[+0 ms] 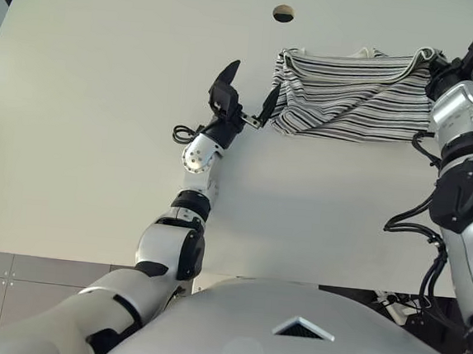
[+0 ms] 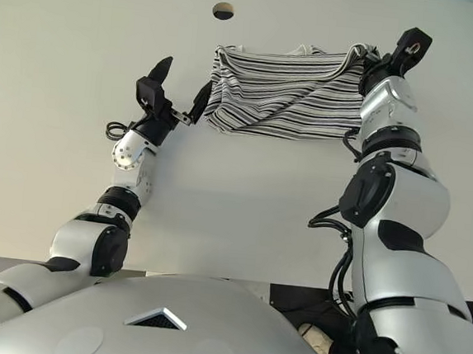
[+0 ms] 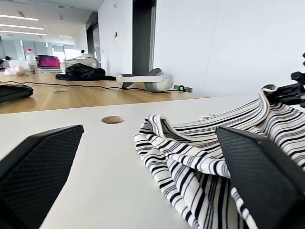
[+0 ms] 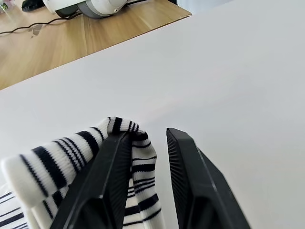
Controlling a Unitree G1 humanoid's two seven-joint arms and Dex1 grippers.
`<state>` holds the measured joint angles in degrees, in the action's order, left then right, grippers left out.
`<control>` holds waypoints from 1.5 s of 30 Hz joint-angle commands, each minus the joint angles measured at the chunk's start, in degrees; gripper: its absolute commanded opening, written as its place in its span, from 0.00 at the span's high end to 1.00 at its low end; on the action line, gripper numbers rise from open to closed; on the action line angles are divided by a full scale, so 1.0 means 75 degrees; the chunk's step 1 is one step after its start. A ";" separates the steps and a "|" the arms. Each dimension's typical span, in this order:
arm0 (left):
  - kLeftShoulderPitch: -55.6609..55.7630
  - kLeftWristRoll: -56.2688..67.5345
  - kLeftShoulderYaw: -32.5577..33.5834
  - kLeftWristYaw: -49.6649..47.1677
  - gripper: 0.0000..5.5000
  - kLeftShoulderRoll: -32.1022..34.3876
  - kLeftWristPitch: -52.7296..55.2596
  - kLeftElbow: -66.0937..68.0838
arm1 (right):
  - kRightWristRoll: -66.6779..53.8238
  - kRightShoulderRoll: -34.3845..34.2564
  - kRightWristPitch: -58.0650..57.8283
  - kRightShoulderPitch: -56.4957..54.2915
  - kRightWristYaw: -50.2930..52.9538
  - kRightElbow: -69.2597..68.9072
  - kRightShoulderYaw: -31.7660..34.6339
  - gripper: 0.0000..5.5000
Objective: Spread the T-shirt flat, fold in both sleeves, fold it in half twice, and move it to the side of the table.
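Striped T-shirt (image 1: 351,96) bunched on table (image 1: 103,91) | left tool (image 1: 253,79) apart | right tool (image 4: 148,135) clamped on T-shirt

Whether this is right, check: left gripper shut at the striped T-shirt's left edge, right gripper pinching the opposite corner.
No: the left gripper is open, not shut, as the left wrist view shows; the striped T-shirt and right gripper are as stated.
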<state>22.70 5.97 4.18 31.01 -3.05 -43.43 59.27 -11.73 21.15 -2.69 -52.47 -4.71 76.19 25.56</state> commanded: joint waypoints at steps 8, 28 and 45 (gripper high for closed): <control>-0.0812 0.0106 -0.0127 0.0254 0.07 -0.0739 -0.0128 0.0543 | 0.1305 0.0182 0.0476 0.0130 0.0189 0.0012 -0.1187 0.76; -0.0092 -0.4770 -0.2280 -0.4190 0.07 0.0096 -0.0057 -0.1337 | 0.2252 0.0916 0.4764 0.2009 0.1380 -0.2060 -0.1873 0.76; 0.5103 -0.8116 -0.5595 -0.4696 0.07 0.0374 0.2366 0.2121 | 0.4145 0.0772 0.4639 0.3430 0.2561 -0.4645 -0.3093 0.76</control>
<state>59.52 -53.99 -35.79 -8.53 0.22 -26.65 71.94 18.57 27.23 32.36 -27.20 14.05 41.29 3.16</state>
